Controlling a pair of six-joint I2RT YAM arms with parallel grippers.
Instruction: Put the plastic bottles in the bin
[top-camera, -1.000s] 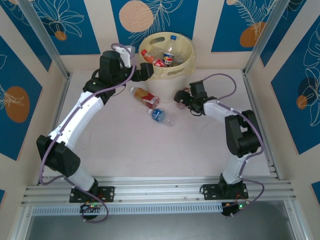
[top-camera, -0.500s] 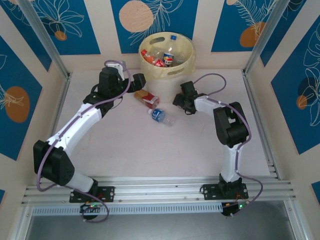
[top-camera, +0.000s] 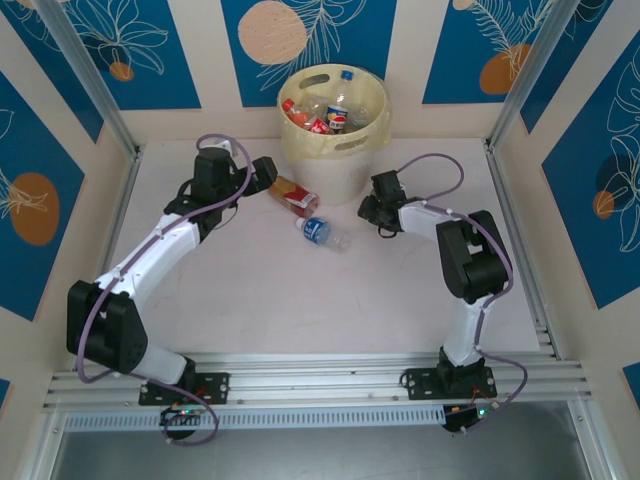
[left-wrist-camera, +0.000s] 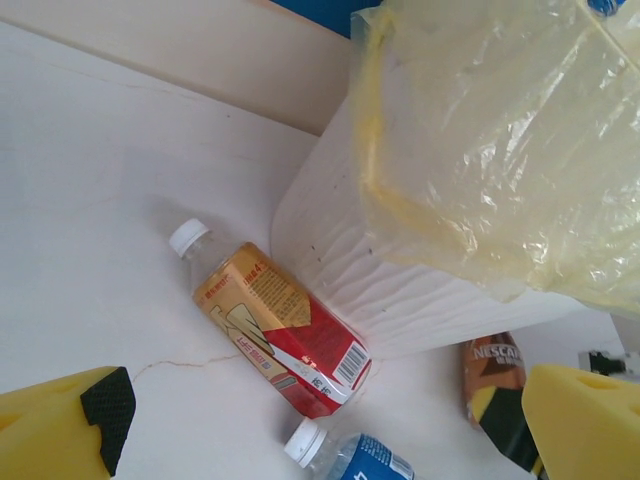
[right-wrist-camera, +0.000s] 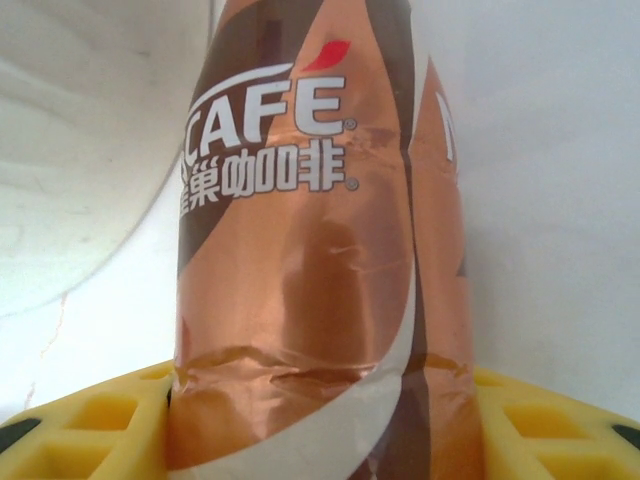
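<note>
The pale yellow bin (top-camera: 360, 140) stands at the back of the table with several bottles (top-camera: 322, 115) inside. Two bottles lie in front of it: one with a red and orange label (top-camera: 293, 196) (left-wrist-camera: 275, 325) and one with a blue label (top-camera: 324, 232) (left-wrist-camera: 360, 462). My left gripper (top-camera: 266, 175) (left-wrist-camera: 320, 435) hangs open just left of the red and orange bottle, its yellow fingers (left-wrist-camera: 60, 425) wide apart. My right gripper (top-camera: 369, 207) (right-wrist-camera: 320, 430) is shut on a brown coffee bottle (right-wrist-camera: 300, 250) (left-wrist-camera: 497, 390) beside the bin's base, and the label is creased between the pads.
The bin's ribbed wall (left-wrist-camera: 400, 280) rises close behind the two lying bottles, and its curved side (right-wrist-camera: 80, 150) is left of the held bottle. Blue patterned walls and metal posts (top-camera: 90, 75) close in the table. Bare tabletop (top-camera: 300, 300) lies toward the near edge.
My left arm has come down and left from the bin's rim, staying open. My right gripper has closed on the brown bottle and shifted slightly down.
</note>
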